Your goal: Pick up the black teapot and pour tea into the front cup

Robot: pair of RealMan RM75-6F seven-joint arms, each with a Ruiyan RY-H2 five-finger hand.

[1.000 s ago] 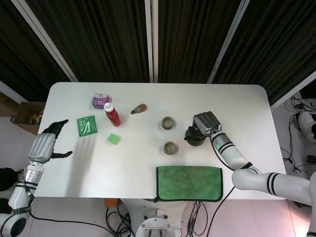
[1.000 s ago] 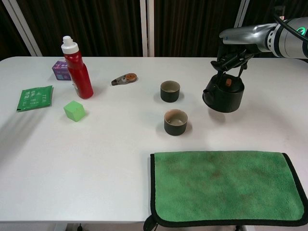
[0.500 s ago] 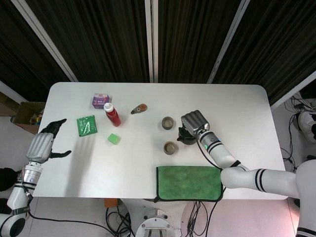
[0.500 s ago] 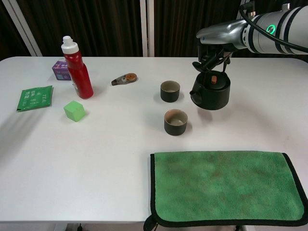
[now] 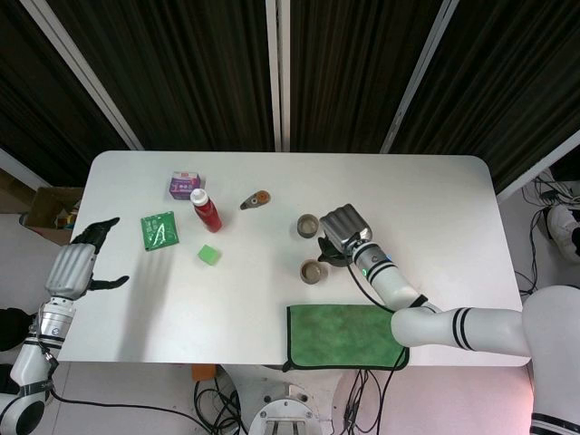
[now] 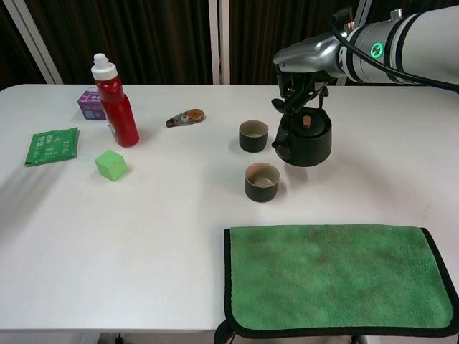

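table (image 6: 143, 236) | green cloth (image 6: 337, 279) at front edge | right hand (image 6: 305, 61) fingers closed on teapot (image 6: 305, 140) handle, pot lifted just right of front cup (image 6: 262, 182) | left hand (image 5: 77, 267) over left edge, fingers spread, holding nothing | back cup (image 6: 253, 135) beside teapot

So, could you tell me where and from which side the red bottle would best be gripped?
Grip the red bottle around its upright body, below the white cap. Come in from its right, where the table is open; the purple box and green cube crowd the other sides.
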